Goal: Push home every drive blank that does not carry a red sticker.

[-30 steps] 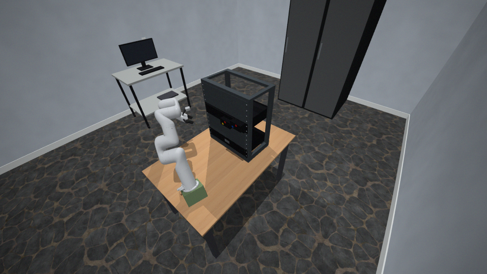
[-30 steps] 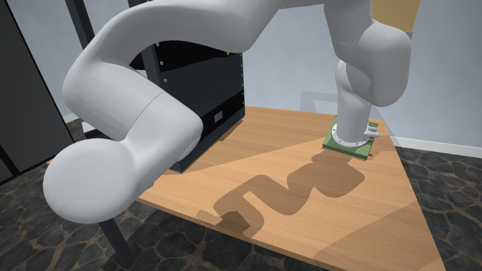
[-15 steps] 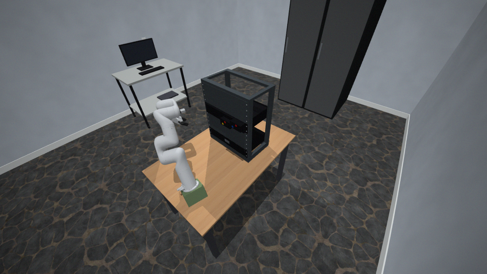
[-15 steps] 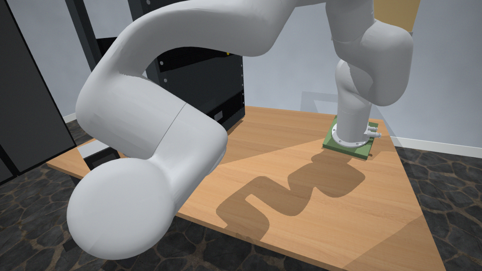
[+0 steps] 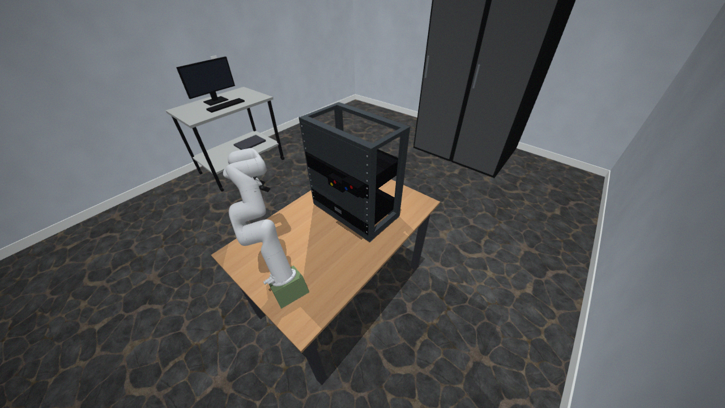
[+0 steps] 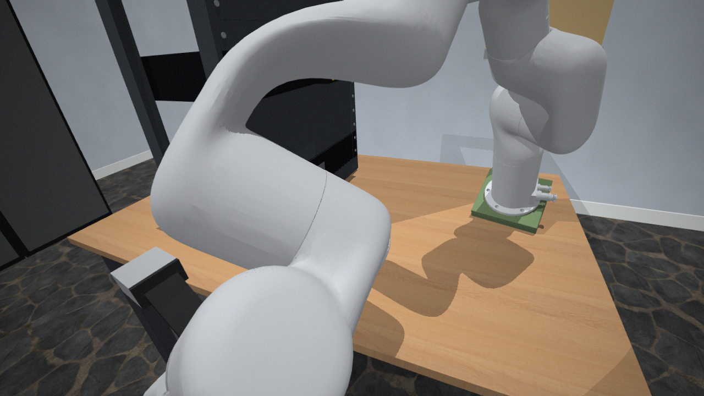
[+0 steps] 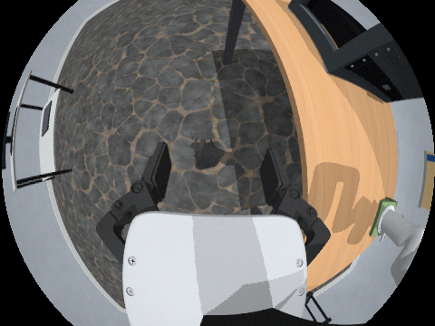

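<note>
My claw is wide open, nothing between the fingers. It hangs off the table's side edge, pointing down at the stone floor, well apart from the rack.

Rack stands on the far end of the table, upright. It holds dark units stacked in its bays; the storage chassis is in the middle one. On the chassis front I see a yellow sticker, a blue one and two red ones, each on a blank. How far the blanks stand out I can't tell from the top view; too small.

My base sits on the green block at the table's near corner.
</note>
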`<state>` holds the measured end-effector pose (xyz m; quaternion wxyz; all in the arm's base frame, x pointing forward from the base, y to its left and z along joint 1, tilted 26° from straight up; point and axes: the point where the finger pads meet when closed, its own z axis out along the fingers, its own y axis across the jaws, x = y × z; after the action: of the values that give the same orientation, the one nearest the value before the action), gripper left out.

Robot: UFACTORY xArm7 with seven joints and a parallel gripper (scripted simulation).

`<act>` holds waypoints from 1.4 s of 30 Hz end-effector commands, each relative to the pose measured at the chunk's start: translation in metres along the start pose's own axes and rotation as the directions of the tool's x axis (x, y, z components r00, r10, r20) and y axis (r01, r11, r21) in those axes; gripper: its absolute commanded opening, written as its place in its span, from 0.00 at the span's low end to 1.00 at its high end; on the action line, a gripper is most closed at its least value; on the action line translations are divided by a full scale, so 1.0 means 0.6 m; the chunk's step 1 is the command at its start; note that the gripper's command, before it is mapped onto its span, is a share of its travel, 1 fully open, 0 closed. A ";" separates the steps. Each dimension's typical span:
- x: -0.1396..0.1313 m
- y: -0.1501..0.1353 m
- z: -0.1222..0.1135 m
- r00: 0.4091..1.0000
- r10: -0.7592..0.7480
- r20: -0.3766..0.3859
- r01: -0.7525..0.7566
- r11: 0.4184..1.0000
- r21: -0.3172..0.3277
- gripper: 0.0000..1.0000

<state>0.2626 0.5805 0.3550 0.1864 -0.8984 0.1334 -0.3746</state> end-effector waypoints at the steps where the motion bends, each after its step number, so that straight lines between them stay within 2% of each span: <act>1: -0.044 -0.020 -0.031 0.998 -0.043 0.035 0.040 0.997 0.062 1.00; 6: -0.099 -0.035 -0.068 0.992 -0.098 0.075 0.088 0.988 0.131 1.00; 9: -0.110 -0.038 -0.076 0.991 -0.110 0.082 0.097 0.985 0.145 1.00; 23: -0.279 -0.055 -0.212 0.938 -0.298 0.178 0.218 0.906 0.363 1.00; 25: -0.279 -0.055 -0.212 0.938 -0.298 0.178 0.218 0.906 0.363 1.00; 40: -0.451 -0.018 -0.384 0.828 -0.510 0.231 0.298 0.751 0.590 1.00; 42: -0.451 -0.018 -0.384 0.828 -0.510 0.231 0.298 0.751 0.590 1.00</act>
<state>-0.0702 0.6392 0.3392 0.3522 -0.8781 -0.1997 -0.2549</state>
